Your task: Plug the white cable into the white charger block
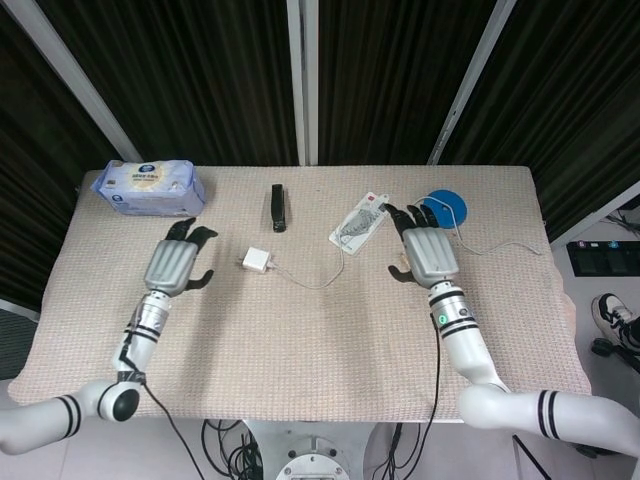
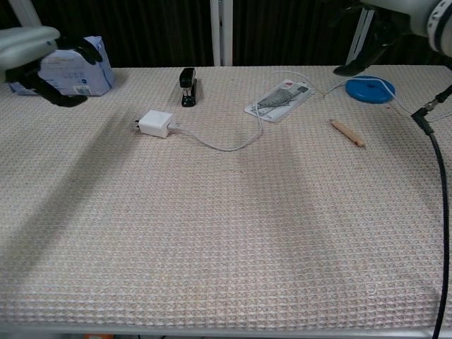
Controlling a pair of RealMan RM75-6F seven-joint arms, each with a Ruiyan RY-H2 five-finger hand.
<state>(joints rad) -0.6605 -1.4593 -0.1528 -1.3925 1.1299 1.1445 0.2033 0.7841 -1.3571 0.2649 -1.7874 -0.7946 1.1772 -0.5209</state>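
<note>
We are looking at both robot hands hanging apart from the work. The left robot hand (image 1: pixel 176 268) is sitting over the tabletop (image 1: pixel 300 350) at about 9 o'clock from the charger, fingers loosely curled, holding nothing. The right robot hand (image 1: pixel 428 252) is over at 3 o'clock from the cable's slack, fingers spread a little, also empty. Neither is touching a task thing.

Moving outward from the left robot hand, the white charger block (image 1: pixel 257 262) is lying flat on the tabletop, near the middle and toward the left. The white cable (image 1: pixel 310 284) is leaving its right side, sagging in a shallow curve toward 4 o'clock, then climbing toward 1 o'clock to the printed packet (image 1: pixel 360 222).

In the chest view the white charger block (image 2: pixel 156 123) is showing its prongs on the left end, and the cable appears to be seated in the right end. We are judging the plug-in step as likely done; the seating itself is too small to confirm. The next move, if any, is calling for a check of that joint only.

The block's long axis is running roughly 10 to 4 o'clock, prongs toward 10.

Also present: a black stapler (image 1: pixel 278 207) at 1 o'clock of the block.
</note>
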